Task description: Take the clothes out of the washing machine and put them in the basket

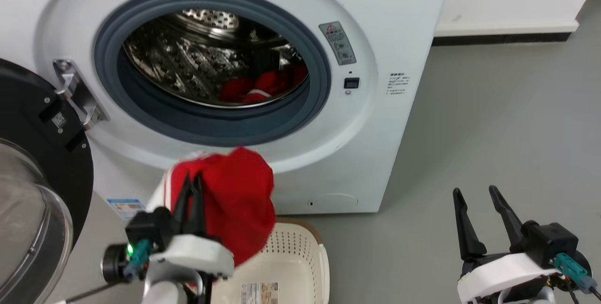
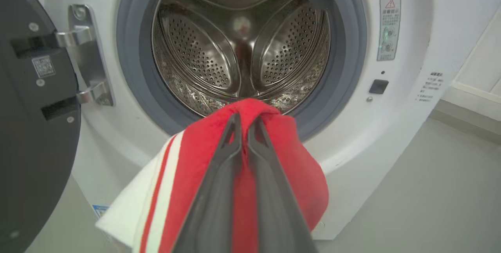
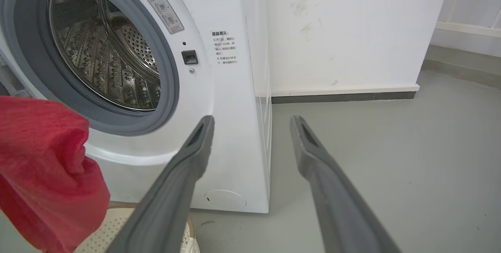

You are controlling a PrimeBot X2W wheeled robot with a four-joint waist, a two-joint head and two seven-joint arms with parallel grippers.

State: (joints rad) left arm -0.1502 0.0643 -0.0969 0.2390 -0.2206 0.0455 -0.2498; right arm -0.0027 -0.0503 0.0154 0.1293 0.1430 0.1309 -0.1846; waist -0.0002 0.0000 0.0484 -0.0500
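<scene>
Above the basket (image 1: 300, 247), left gripper (image 1: 193, 180) pinches limp red garment (image 1: 242, 200) — soft, light (grab bunched folds); right gripper (image 1: 474, 191) spread, empty.

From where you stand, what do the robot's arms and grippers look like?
The left gripper and right gripper each have two long, dark grey, tapering fingers on a black block. Behind it sits a rounded white wrist shell with a teal plug and thin dark cable. A small green light glows by the left plug.
</scene>
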